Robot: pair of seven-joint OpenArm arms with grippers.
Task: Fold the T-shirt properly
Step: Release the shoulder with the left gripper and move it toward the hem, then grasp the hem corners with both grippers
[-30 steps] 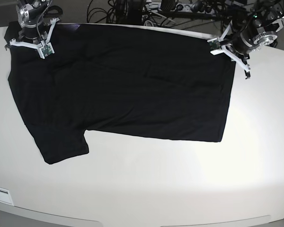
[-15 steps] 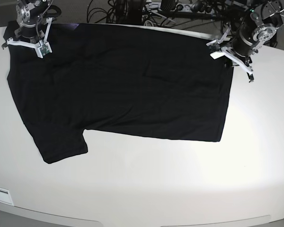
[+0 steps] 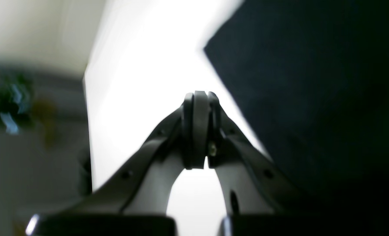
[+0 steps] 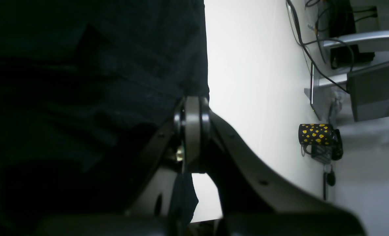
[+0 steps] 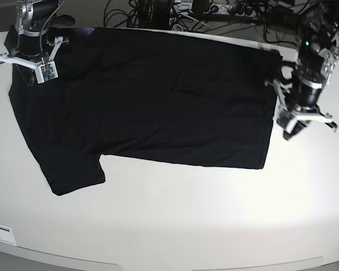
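The T-shirt point(image 5: 147, 96) is lying spread flat and plain-face-up across the far half of the white desk point(image 5: 186, 226), its long axis running across the base view, one short sleeve point(image 5: 73, 172) jutting toward the near edge on that view's left and the straight hem point(image 5: 269, 121) on its right. The right gripper point(image 4: 192, 131) is sitting over the shirt's far corner on the base view's left, and its wrist view is showing the fingers pressed together with nothing between them and the black cloth lying flat on the desk past them, so it is not pinching the fabric there. The left gripper point(image 3: 199, 129) is hanging just beside the hem on the other side, over bare desk; its fingers are meeting with nothing visibly between them, and the cloth is lying to its right in the wrist view, a sharp corner of it close by. That is the relation that matters: the hem is near the left arm but not in its grasp, so a fold from that end probably needs the arm to reach inward first. The cloth is looking soft and matte, faintly rippled, draping limp. A black mug with yellow spots point(image 4: 317, 134) is standing off the desk's edge, well apart.
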